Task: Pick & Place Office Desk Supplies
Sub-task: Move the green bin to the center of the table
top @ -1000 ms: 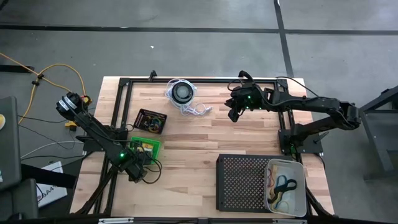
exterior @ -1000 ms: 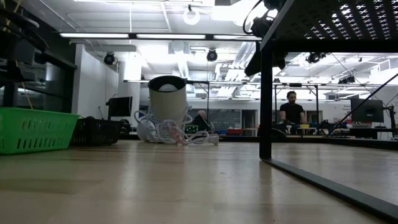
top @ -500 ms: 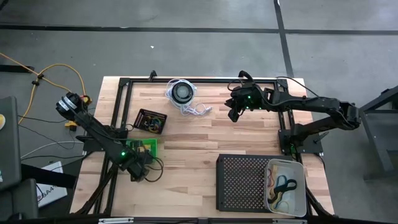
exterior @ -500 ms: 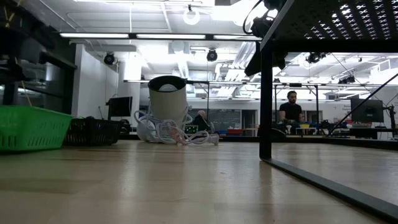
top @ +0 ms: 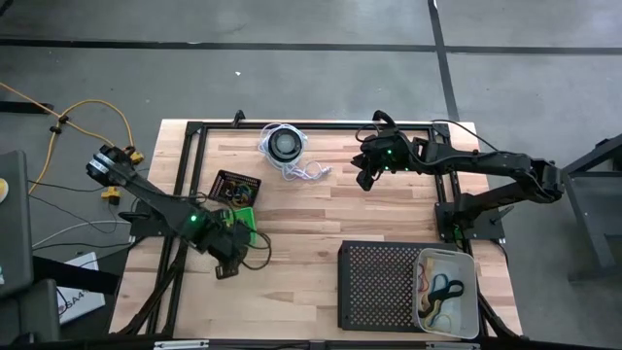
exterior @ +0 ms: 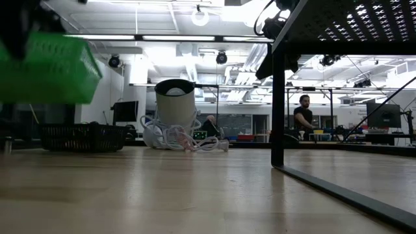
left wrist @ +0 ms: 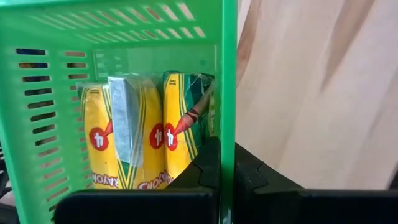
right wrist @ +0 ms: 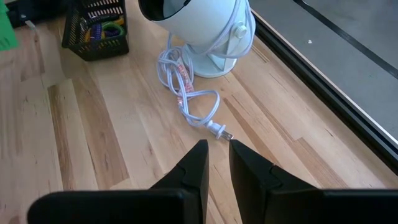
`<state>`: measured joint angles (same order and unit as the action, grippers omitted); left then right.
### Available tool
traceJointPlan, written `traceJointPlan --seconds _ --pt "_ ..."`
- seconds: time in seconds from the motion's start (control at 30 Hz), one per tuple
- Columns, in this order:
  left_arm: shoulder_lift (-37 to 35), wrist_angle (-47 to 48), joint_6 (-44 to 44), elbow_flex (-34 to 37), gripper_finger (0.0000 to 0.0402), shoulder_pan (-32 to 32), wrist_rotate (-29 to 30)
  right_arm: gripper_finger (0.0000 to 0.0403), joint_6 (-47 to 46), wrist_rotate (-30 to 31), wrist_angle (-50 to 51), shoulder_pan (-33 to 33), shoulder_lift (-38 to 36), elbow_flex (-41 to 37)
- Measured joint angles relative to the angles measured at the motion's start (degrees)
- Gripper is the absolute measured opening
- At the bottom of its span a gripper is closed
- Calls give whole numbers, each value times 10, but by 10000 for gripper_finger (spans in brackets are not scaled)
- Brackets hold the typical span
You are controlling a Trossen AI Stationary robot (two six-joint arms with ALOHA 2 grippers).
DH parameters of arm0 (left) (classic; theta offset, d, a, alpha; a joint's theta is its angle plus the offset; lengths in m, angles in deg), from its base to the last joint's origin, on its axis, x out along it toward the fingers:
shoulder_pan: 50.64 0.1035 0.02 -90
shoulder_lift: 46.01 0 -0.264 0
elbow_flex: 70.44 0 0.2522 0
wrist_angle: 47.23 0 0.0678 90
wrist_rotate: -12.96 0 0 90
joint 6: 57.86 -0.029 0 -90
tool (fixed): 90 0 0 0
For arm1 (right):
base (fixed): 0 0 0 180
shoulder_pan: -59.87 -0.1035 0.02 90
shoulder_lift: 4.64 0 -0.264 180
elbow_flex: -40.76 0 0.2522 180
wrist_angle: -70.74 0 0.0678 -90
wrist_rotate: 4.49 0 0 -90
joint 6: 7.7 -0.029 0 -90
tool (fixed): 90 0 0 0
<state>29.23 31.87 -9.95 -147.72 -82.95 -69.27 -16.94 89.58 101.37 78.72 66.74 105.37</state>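
One wall of the green basket [left wrist: 227,74] stands between the left gripper's [top: 225,255] fingers, which are pinched tight on it: in the left wrist view the wall runs straight up out of the closed jaws, with the yellow crayon packets [left wrist: 134,134] standing upright inside, just on the far side of that wall. So the held thing lies directly ahead of the jaws, and its load sits to one side of the grip rather than centred over it. In the low view the basket [exterior: 45,70] hangs clear above the table [exterior: 195,188], its bottom edge tilted. From above, the left gripper is near the table's front left, with the small black basket [top: 235,189] of coloured supplies just behind it and the large black perforated tray [top: 374,287] with its white bin [top: 471,292] well apart toward the front right. The right gripper [top: 366,178] hovers near the back of the table beside the white lamp [top: 284,144] and its cord, jaws a narrow gap apart and empty. The left arm is the one placed to carry this load; the off-centre grip suggests the basket may tip further.
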Motion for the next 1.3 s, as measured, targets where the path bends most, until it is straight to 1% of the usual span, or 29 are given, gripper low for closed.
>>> traceJointPlan --seconds 0.1,0.2,0.53,0.67,0.8,1.07,1.17,1.3 --pt "0 13 0 -30 0 12 0 51 0 0 0 0 0 0" --pt "0 16 4 -44 0 19 -1 51 0 0 0 0 0 0" --pt "0 15 35 -44 0 21 -2 51 0 0 0 0 0 0" --pt "0 3 34 -44 0 38 -8 51 0 0 0 0 0 0" --pt "7 -21 2 -44 0 62 -10 51 0 0 0 0 0 0" --pt "53 -68 -67 -49 0 106 -54 51 0 0 0 0 0 0" --pt "77 -68 -91 -64 0 117 -57 51 0 0 0 0 0 0" --pt "119 -68 -135 -104 0 128 -57 51 0 0 0 0 0 0"
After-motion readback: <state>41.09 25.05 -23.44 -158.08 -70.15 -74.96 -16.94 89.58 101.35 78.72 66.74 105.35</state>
